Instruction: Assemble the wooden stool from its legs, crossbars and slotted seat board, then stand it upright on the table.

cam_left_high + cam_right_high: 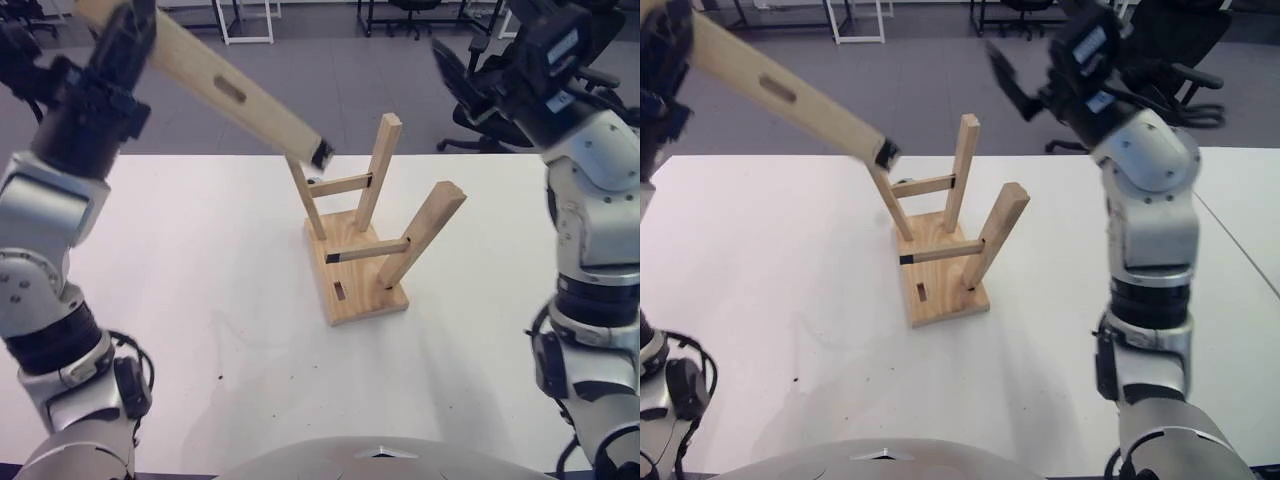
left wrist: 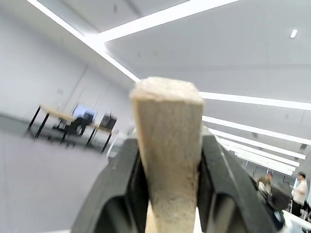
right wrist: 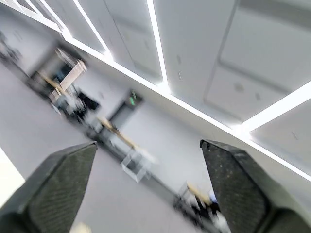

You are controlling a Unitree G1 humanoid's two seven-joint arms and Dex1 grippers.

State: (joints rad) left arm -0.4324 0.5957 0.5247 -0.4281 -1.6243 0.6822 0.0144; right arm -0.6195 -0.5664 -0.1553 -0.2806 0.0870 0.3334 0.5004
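Both eye views look forward and down from the head across the white table (image 1: 220, 300) to its far edge. They share the half-built stool (image 1: 368, 250) mid-table, the right eye sitting slightly rightward. The wrist views tilt up toward the ceiling (image 2: 233, 43): one looks very close along the leg (image 2: 167, 111) clamped in the left pincer (image 2: 170, 145), the other out through the spread right pincer (image 3: 148, 144).

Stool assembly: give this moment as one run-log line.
left gripper: shut on leg, raised | right gripper: open, empty | board: on table, three legs and two crossbars in | status: unfinished
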